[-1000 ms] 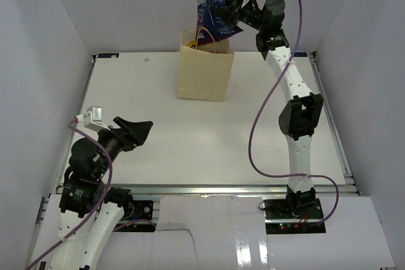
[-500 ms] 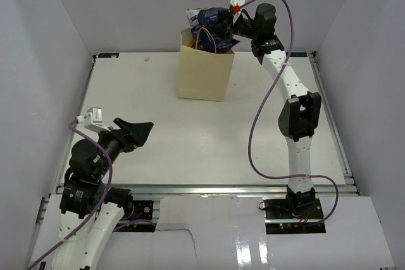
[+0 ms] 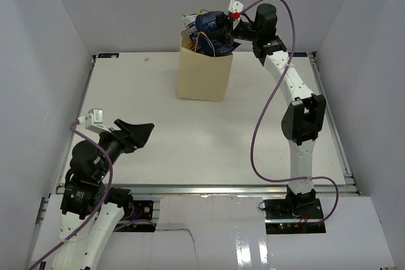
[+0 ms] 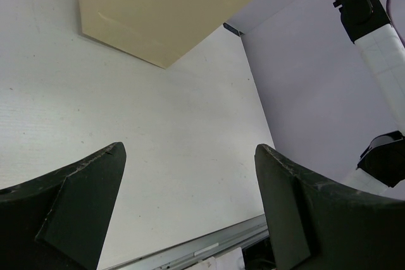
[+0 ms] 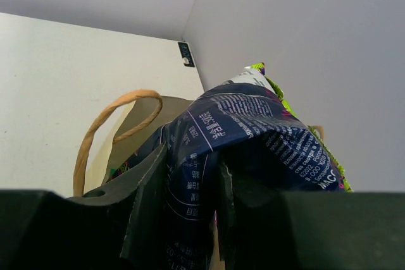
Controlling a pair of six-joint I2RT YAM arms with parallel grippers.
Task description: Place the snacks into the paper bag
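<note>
Right gripper (image 3: pixel 222 28), clamped on blue-purple snack bag (image 3: pixel 204 22), has lowered it partway into paper bag (image 3: pixel 204 75) (left gripper (image 3: pixel 139 132) wide open, empty); release looks due next.

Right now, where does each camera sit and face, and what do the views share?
Top external: above, behind the bases, looking down on the table; both arms show, the right gripper at the paper bag mouth.
Left wrist: raised over the table, facing the paper bag; the open left gripper frames the bottom.
Right wrist: over the bag's mouth, looking across; the right gripper pinches the blue bag.
Shared: all three show the paper bag.
</note>
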